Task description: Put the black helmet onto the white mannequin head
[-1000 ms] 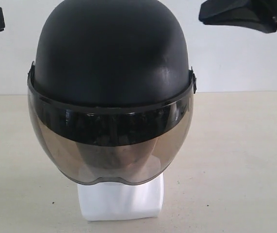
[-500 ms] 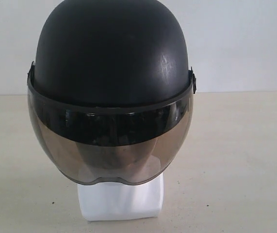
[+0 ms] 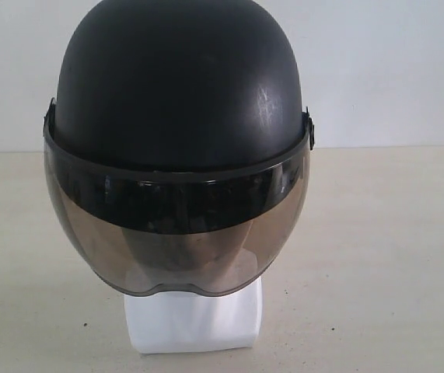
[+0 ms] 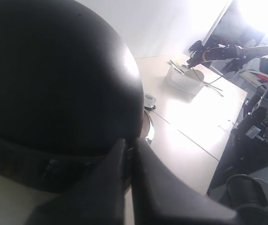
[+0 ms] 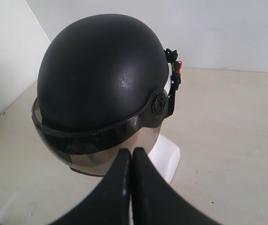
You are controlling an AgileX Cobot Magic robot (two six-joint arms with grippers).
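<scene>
Black helmet (image 3: pixel 176 85) sits level on white mannequin head (image 3: pixel 193 318), so placement looks done; left pincer (image 4: pixel 129 154) and right pincer (image 5: pixel 132 161) both clenched empty near the helmet, so back them off without brushing it.

The beige surface (image 3: pixel 377 256) carries the head (image 3: pixel 193 322), standing on its white neck base just beyond the right fingers (image 5: pixel 145 187). Past the left fingers (image 4: pixel 105 187) sit a white basket (image 4: pixel 186 80) and a small round object (image 4: pixel 149 101).
</scene>
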